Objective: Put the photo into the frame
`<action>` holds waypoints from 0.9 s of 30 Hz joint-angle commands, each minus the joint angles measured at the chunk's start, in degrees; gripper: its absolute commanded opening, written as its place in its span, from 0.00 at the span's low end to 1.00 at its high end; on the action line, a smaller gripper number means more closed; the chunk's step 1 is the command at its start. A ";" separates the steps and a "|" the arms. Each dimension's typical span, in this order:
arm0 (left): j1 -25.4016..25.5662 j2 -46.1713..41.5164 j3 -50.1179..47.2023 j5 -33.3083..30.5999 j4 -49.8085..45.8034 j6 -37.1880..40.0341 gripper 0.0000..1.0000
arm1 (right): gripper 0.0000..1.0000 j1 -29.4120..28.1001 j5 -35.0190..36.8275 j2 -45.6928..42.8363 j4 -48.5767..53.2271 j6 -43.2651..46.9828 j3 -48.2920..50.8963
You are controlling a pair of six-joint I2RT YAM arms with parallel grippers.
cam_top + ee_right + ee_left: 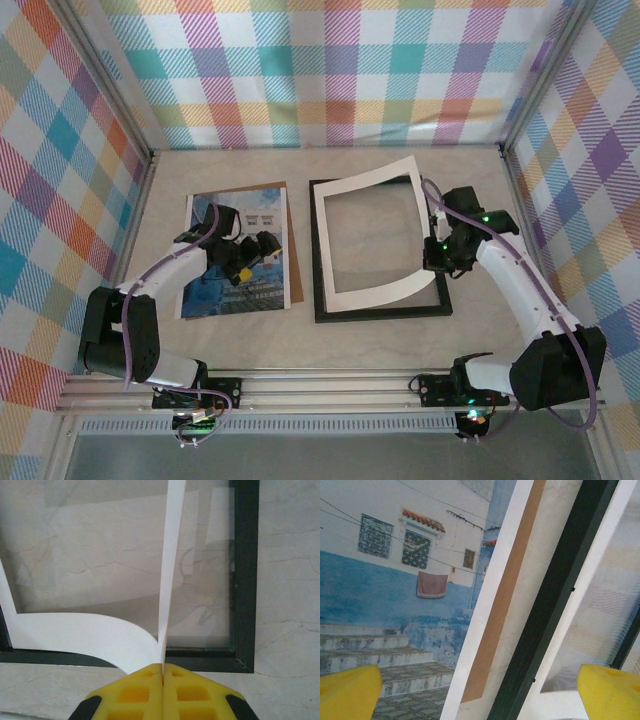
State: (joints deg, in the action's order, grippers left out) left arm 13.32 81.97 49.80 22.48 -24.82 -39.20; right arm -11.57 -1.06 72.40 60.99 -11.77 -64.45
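The photo (pixel 262 290) lies on a brown board (pixel 505 595) just left of the frame (pixel 380 312), beneath the wide-apart left gripper (pixel 250 258); the right gripper (pixel 163 667) clamps the white mat (pixel 80 630) by its edge above the frame.

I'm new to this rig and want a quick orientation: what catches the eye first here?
The white mat curling up off the black frame at centre-right, pinched at its right edge by the shut right claw. Left of it, the blue-and-white photo lies flat on a brown board, with the open left claw hovering over it.
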 commanded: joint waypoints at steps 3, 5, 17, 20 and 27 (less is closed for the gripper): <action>1.61 -0.30 -0.57 -0.18 0.99 0.39 1.00 | 0.00 0.32 0.68 -0.21 -0.01 -2.29 1.31; 1.79 -0.53 -0.54 -0.43 0.77 0.49 1.00 | 0.00 0.32 -0.82 -0.48 -1.19 -1.97 1.97; 2.15 -2.14 -2.32 -1.81 0.82 -0.35 1.00 | 0.00 0.32 -8.13 0.02 -5.16 -2.34 3.36; 2.27 -2.03 -2.25 -1.92 0.54 -0.26 1.00 | 0.00 0.33 -8.41 0.12 -5.28 -1.82 3.78; 2.44 -2.62 -2.38 -2.44 0.47 -0.43 1.00 | 0.04 0.32 -10.44 1.91 -7.37 -2.99 5.28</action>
State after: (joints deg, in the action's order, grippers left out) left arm 15.07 81.21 48.14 21.12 -23.92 -39.42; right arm -11.57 -9.47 73.41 55.05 -13.69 -59.94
